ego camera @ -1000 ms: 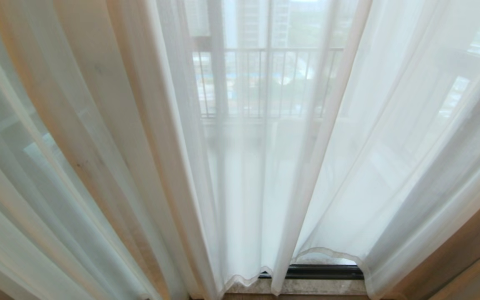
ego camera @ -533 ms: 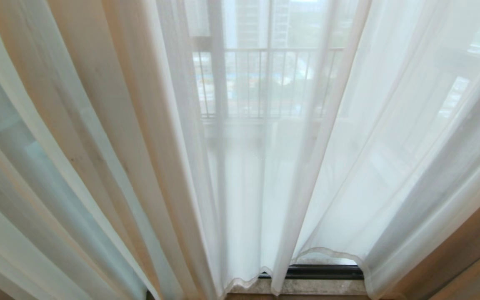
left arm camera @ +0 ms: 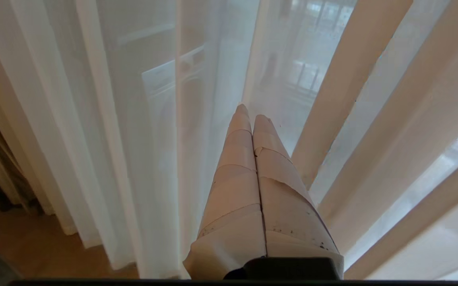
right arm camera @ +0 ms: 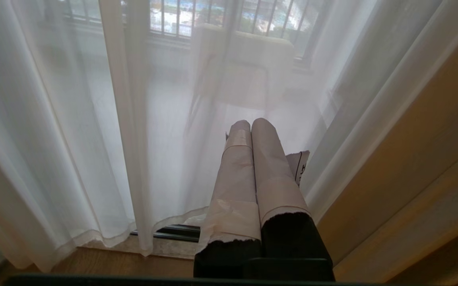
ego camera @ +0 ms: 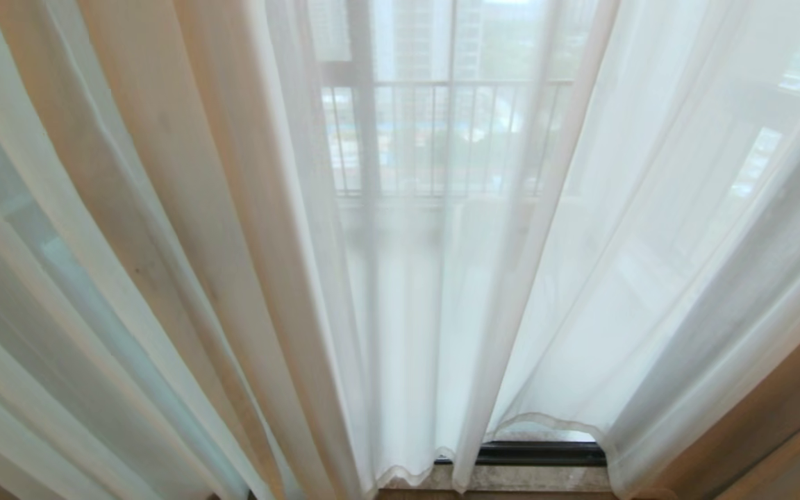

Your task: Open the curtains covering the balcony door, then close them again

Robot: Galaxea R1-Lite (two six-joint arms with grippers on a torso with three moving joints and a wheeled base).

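The sheer white curtains (ego camera: 442,292) hang drawn across the balcony door, whose dark bottom rail (ego camera: 539,453) shows under the wavy hem. Neither gripper is in the head view. In the left wrist view my left gripper (left arm camera: 253,113) is shut on a fold of the sheer curtain, pinched between its taped fingers. In the right wrist view my right gripper (right arm camera: 251,124) is shut and empty, held low in front of the curtains (right arm camera: 94,119) near their hem; the door's rail (right arm camera: 173,232) shows under it.
A railing (ego camera: 442,135) and buildings show faintly through the fabric. Beige drapes (ego camera: 796,410) run down the right edge and between the left folds. A stone sill (ego camera: 532,479) lies under the hem, with wooden floor (right arm camera: 113,264) in front.
A black loop at the head view's upper left edge has gone out of view. The left curtain folds have swung and resettled. The middle and right panels hang as before.
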